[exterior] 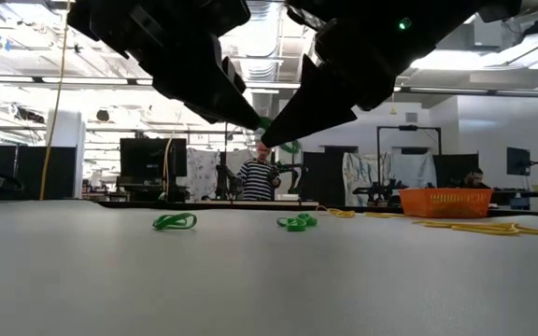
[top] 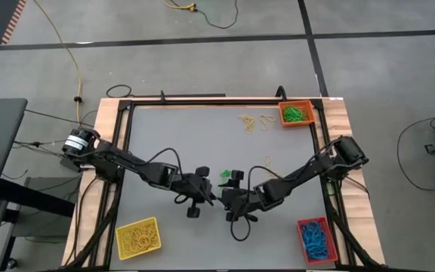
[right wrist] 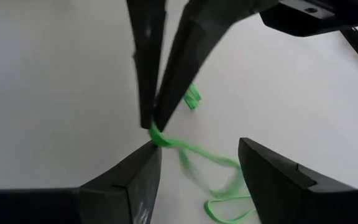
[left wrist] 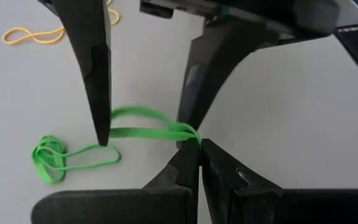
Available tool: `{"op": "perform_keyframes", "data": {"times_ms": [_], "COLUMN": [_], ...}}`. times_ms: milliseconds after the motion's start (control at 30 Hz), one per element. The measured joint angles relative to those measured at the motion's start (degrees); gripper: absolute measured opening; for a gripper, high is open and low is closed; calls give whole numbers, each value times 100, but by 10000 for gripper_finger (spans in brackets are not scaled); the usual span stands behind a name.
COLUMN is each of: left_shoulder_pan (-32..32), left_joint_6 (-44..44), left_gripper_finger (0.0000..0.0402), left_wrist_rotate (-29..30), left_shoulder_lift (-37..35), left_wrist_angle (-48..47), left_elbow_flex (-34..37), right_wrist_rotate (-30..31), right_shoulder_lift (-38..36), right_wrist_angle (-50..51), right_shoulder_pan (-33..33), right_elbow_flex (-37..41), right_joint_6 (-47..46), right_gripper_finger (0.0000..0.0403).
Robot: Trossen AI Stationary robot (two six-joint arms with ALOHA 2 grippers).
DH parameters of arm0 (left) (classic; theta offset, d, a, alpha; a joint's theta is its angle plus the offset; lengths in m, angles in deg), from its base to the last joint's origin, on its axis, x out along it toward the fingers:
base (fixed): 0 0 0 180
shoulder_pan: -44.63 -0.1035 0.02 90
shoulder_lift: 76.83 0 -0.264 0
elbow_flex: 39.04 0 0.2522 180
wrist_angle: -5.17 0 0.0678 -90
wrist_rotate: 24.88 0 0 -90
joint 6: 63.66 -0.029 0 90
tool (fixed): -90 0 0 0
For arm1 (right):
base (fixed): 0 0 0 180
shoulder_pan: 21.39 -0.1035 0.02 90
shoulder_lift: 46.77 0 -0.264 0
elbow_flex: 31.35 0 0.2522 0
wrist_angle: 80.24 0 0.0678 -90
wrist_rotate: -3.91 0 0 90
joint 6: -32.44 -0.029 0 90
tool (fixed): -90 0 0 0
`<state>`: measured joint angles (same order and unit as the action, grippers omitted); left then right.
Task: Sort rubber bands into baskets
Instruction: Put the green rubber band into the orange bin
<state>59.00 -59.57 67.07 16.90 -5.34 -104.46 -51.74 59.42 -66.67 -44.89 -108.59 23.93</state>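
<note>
My left hand (left wrist: 199,146) is pinched shut on a green rubber band (left wrist: 143,127), holding it up off the tabletop (top: 202,136) near the middle. My right hand (right wrist: 194,155) meets it there with its fingers spread wide; the band hangs between them, one finger close against the left tips, so I read this as a pass from one hand to the other, not yet made.

Outward from there, more green bands (exterior: 175,222) lie loose on the tabletop just below. A few yellow bands (top: 251,122) sit far off beside the orange basket (top: 297,113), which already holds green ones. The yellow basket (top: 137,238) and the red basket (top: 316,238), full of blue, stand at the near corners.

My worry: if the left hand lets go before the right has closed, the band drops among the loose ones. If both pull while gripping, it stretches and may snap away. The fingertips are also crowded enough to collide.
</note>
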Motion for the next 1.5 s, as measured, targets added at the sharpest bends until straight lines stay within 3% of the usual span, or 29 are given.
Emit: {"op": "perform_keyframes", "data": {"times_ms": [667,900,1200,1300,1500], "left_shoulder_pan": [26,95,473,580,774], "left_joint_6": [4,97,259,504,954], "left_gripper_finger": [0,9,124,157,178], "left_wrist_rotate": [9,466,1375,1519,1559], "left_shoulder_lift": [0,0,0,0,100], "left_wrist_angle": [54,54,52,85,125], "left_elbow_flex": [0,0,0,22,31], "right_wrist_rotate": [-2,62,941,963,927], "right_shoulder_lift": [0,0,-7,-7,-148], "right_wrist_angle": [433,419,841,932,1346], "right_shoulder_pan": [-4,34,403,686,1466], "right_elbow_flex": [0,0,0,0,0], "right_joint_6": [132,395,450,420,406], "right_gripper_finger": [21,18,18,18,18]}}
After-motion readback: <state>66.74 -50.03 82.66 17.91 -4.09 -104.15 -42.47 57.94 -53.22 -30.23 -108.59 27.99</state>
